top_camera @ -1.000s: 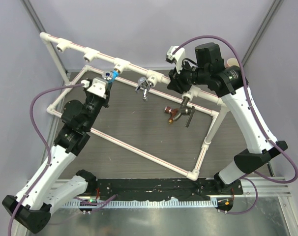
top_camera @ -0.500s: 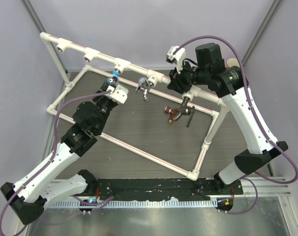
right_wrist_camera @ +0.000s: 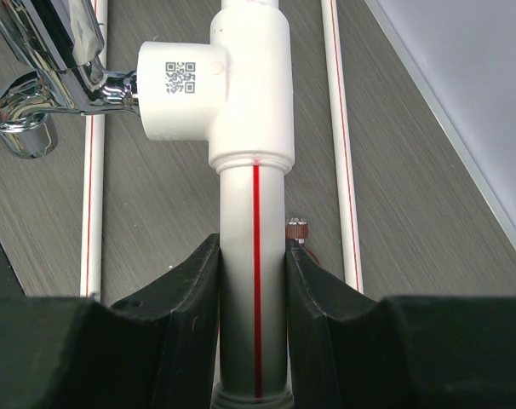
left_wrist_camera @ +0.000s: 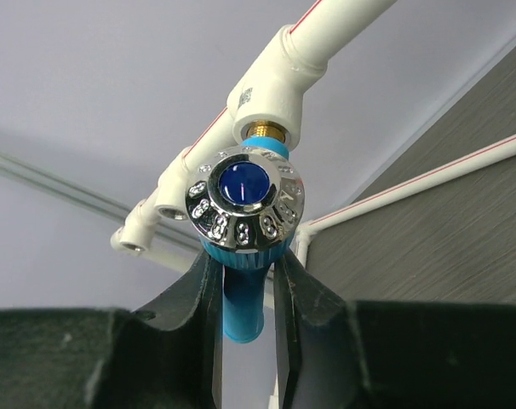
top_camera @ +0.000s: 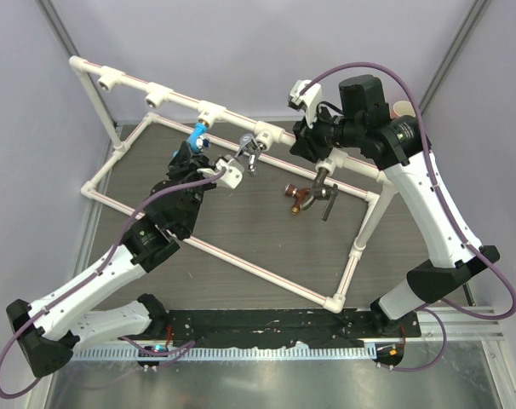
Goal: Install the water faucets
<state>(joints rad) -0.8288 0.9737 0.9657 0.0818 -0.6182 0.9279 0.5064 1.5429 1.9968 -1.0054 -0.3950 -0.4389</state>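
Observation:
The blue-handled faucet (top_camera: 195, 133) sits with its brass thread at a white tee socket (left_wrist_camera: 267, 92) of the raised pipe rail. My left gripper (top_camera: 190, 150) is shut on its blue body (left_wrist_camera: 243, 300), just under the chrome handle cap (left_wrist_camera: 243, 198). A silver faucet (top_camera: 248, 152) hangs from the neighbouring tee (top_camera: 265, 133), and it also shows in the right wrist view as the silver faucet (right_wrist_camera: 52, 61). My right gripper (right_wrist_camera: 252, 285) is shut on the red-striped rail pipe (right_wrist_camera: 255, 213) below that tee. A copper faucet (top_camera: 294, 198) with a dark grey lever hangs from another tee.
The white pipe frame (top_camera: 241, 262) rings the dark table top, with a raised rail (top_camera: 130, 83) across the back carrying two bare tee sockets (top_camera: 107, 79) at the left. Grey walls stand close on both sides. Purple cables loop from each wrist.
My left wrist has swung to the right around the blue faucet, which stays at its tee. The right arm has not moved.

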